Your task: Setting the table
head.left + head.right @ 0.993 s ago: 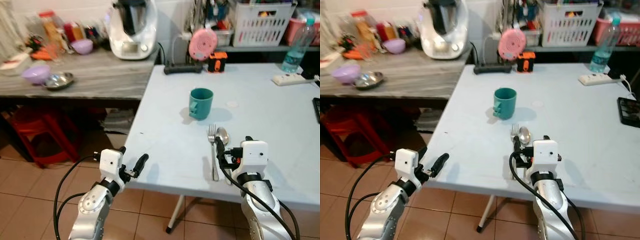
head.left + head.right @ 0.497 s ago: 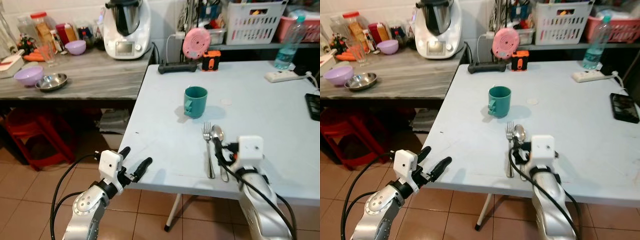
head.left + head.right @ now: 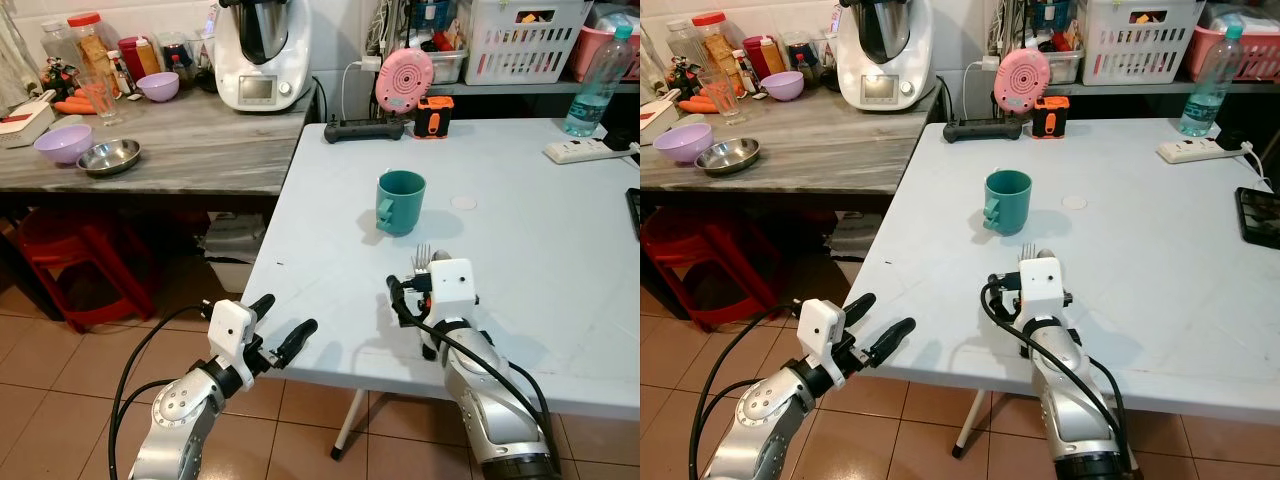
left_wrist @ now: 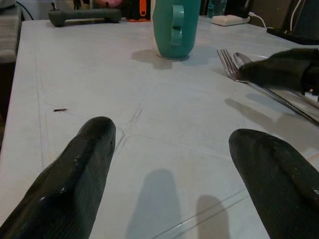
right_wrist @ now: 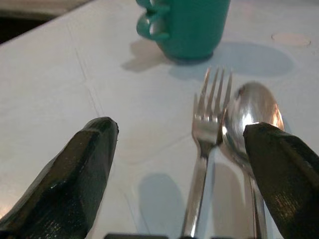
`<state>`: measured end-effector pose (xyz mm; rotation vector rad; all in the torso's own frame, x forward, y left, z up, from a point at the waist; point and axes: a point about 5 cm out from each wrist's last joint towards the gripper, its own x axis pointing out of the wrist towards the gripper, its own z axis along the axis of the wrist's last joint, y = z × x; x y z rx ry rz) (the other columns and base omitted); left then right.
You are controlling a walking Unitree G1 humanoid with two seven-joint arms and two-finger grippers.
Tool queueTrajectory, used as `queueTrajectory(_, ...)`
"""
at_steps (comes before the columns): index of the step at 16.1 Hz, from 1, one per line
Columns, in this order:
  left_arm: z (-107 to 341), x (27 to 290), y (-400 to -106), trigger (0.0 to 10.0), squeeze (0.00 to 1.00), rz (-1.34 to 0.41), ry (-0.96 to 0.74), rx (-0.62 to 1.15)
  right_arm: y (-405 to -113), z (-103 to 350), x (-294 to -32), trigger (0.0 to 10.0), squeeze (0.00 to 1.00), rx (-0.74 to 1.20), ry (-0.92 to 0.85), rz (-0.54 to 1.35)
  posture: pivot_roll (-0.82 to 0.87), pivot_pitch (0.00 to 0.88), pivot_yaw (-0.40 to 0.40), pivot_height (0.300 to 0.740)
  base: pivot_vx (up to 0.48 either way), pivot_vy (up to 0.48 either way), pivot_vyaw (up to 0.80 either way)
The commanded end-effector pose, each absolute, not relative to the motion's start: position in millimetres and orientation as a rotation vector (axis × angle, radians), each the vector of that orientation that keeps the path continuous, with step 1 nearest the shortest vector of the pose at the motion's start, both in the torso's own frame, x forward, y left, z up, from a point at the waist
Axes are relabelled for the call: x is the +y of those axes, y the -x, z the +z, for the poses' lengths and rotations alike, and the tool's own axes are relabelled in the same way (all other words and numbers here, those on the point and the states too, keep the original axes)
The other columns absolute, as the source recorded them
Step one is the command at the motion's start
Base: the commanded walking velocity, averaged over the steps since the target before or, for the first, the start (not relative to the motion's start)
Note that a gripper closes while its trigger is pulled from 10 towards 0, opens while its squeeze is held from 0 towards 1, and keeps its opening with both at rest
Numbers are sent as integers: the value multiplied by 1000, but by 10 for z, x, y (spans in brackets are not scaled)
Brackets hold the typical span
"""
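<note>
Fork (image 5: 205,134) and spoon (image 5: 250,115) side by side on the pale blue table (image 3: 560,250), touching or nearly so, tines and bowl toward the teal mug (image 3: 401,203), handles toward the table's near edge. Mug upright just beyond them, handle on the robot's left, well apart from the table's edges. Right gripper (image 5: 189,169) low over the cutlery on the near side of the mug, fingers (image 5: 82,164) spread wide and holding nothing, one finger above the spoon's bowl, the other over bare tabletop, fork between them. Left gripper (image 3: 285,322) at the table's near left corner, well apart from the mug, fingers (image 4: 70,174) likewise spread and empty, aimed across the top toward the mug. Beyond the mug, near the table's far edge: black bar-shaped device (image 3: 365,130), round pink device (image 3: 404,78) leaning upright, small orange-and-black box (image 3: 433,117). Farther to the mug's right, a white power strip (image 3: 583,152) and a clear water bottle (image 3: 594,92); dark phone (image 3: 1262,216) at the right edge. Left of the table, a grey counter (image 3: 180,150) with a white kitchen machine (image 3: 260,55), purple bowls (image 3: 62,144), a steel dish (image 3: 108,157), jars. Red stool (image 3: 80,270) under the counter on brown tile floor (image 3: 60,400).
</note>
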<state>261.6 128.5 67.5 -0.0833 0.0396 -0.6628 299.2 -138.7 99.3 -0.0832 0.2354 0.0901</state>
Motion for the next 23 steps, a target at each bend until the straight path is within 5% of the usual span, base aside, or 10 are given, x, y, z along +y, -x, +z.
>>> queueTrajectory(1,713,1294,-2642,10000,0,-671,73,30,-2993,985,-1375,10000,0,256,88,79,-168,0,88,740,0,0,0)
queueTrajectory(7,722,1220,-2626,10000,0,-752,89,38,-3068,957,-1463,9804,0,295,69,72,-176,0,93,740,0,0,0)
queueTrajectory(9,732,1201,-2613,10000,0,-794,85,38,-3095,937,-1460,3843,0,317,63,74,-174,0,92,740,0,0,0)
queueTrajectory(10,729,1195,-2608,10000,0,-804,85,43,-3098,927,-1438,0,0,321,58,85,-173,0,91,740,0,0,0)
queueTrajectory(17,694,1179,-2570,10000,0,-813,83,53,-3098,881,-1388,196,0,351,57,119,-168,0,89,740,0,0,0)
queueTrajectory(18,696,1177,-2574,10000,0,-813,82,53,-3099,891,-1384,3137,0,353,58,122,-167,0,88,740,0,0,0)
queueTrajectory(19,695,1177,-2575,10000,0,-813,81,53,-3093,898,-1379,10000,0,357,70,127,-166,0,88,740,0,0,0)
queueTrajectory(23,684,1168,-2569,10000,0,-813,78,56,-2954,753,-1500,10000,0,430,122,86,-167,0,85,740,0,0,0)
